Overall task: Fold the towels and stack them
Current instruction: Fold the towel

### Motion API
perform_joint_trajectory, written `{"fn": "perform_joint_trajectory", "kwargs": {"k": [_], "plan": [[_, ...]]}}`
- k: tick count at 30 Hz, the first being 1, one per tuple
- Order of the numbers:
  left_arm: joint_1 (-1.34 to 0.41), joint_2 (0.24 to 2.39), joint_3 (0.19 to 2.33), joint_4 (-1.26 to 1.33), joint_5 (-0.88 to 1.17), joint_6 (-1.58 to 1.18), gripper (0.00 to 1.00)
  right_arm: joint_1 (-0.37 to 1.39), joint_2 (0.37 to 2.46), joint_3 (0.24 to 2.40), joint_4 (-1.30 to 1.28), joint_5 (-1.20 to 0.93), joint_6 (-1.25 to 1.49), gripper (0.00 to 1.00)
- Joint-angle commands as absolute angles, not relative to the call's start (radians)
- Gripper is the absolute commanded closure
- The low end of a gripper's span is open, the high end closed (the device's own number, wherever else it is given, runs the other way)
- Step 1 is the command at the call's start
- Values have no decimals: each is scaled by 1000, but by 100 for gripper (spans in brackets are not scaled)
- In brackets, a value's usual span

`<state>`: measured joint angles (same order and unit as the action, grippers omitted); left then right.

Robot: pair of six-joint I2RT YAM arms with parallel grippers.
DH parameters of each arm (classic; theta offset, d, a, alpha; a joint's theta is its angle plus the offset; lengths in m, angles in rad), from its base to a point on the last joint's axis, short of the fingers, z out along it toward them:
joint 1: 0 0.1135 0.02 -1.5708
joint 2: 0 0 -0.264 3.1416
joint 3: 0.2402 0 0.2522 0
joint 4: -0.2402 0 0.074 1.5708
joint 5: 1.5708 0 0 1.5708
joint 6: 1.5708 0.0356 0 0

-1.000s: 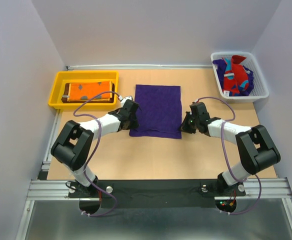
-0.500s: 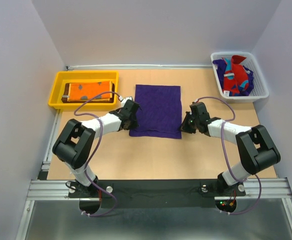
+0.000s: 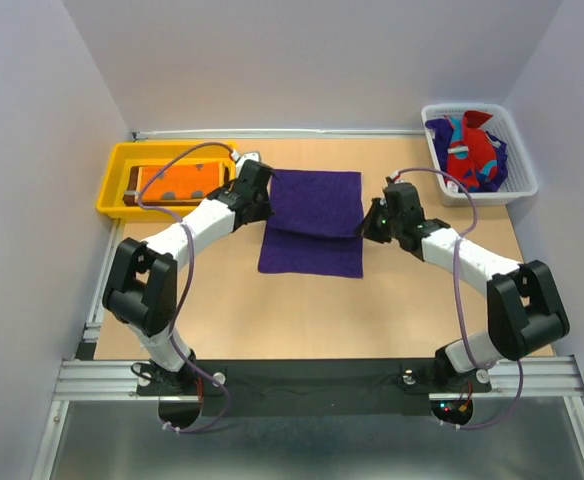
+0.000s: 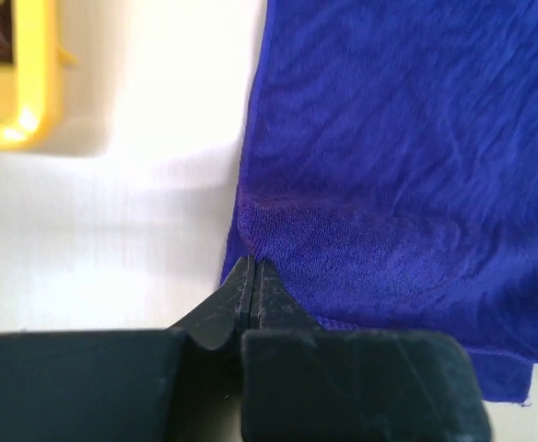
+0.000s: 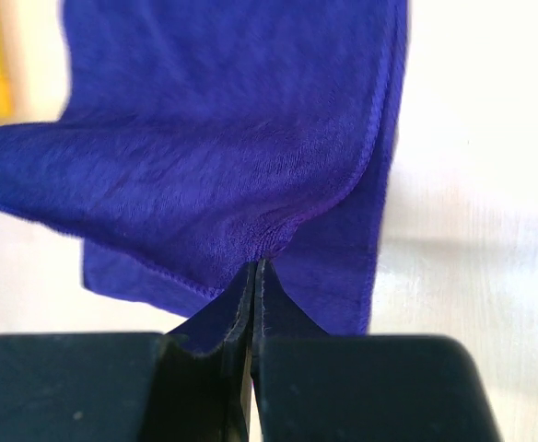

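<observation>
A deep purple towel point(image 3: 312, 255) lies spread in the middle of the table. My left gripper point(image 3: 262, 203) is shut on its left edge point(image 4: 253, 262), and my right gripper point(image 3: 373, 228) is shut on its right edge point(image 5: 255, 264). Both pinched spots are raised, so the cloth point(image 4: 407, 166) sags between them and a crease runs across it, with the near strip point(image 5: 343, 276) still flat on the table. An orange printed towel point(image 3: 177, 180) lies folded on a dark brown one point(image 3: 132, 196) in the tray. A red and teal towel point(image 3: 470, 150) sits crumpled in the basket.
The yellow tray point(image 3: 117, 180) stands at the back left, close to my left arm; its corner shows in the left wrist view point(image 4: 16, 83). A white mesh basket point(image 3: 517, 187) stands at the back right. Light walls close in the table on three sides.
The left gripper has closed on the towel's left edge. Both grippers have then risen and moved toward the far side, lifting the purple cloth into a fold.
</observation>
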<state>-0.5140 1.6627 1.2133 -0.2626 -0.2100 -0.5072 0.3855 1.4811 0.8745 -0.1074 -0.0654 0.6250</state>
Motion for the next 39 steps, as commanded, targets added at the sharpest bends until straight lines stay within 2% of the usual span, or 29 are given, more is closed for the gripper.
{"fn": "perform_joint_trajectory", "kwargs": {"k": [1, 9, 15, 25, 39], "plan": [[-502, 1628, 1293, -344, -181, -465, 100, 383, 1396, 939, -149, -31, 589, 99], [-503, 1520, 1238, -367, -121, -482, 100, 383, 1279, 904, -190, -77, 575, 99], [-505, 1454, 1027, -251, -65, -506, 100, 385, 1233, 792, -204, -152, 620, 100], [-529, 1551, 819, -92, 23, -554, 100, 383, 1232, 606, -192, -129, 681, 99], [-545, 1589, 761, -54, 9, -571, 100, 384, 1302, 522, -115, -106, 721, 99]]}}
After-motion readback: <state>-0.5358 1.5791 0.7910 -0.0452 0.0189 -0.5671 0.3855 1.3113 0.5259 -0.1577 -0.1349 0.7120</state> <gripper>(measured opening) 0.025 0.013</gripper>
